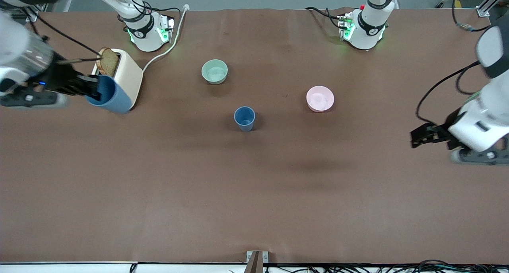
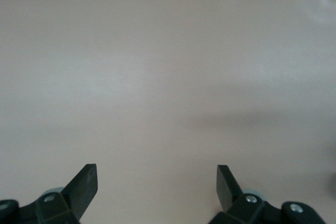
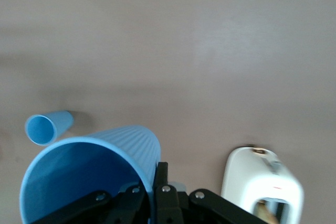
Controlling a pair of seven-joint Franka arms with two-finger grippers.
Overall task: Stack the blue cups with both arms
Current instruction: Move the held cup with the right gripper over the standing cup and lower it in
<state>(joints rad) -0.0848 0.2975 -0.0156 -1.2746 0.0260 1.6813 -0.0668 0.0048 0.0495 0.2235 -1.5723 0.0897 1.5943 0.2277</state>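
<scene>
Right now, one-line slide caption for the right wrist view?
Right gripper holds a blue cup by its rim above the table; second blue cup stands ahead, toaster alongside.

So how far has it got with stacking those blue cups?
Partway. Done: the right gripper has picked up one blue cup and holds it by the rim in the air, beside the toaster. The other blue cup stands alone mid-table, between the bowls and nearer the camera. The left gripper waits open, holding nothing. Left to do: bring the held cup over and nest the two.
</scene>
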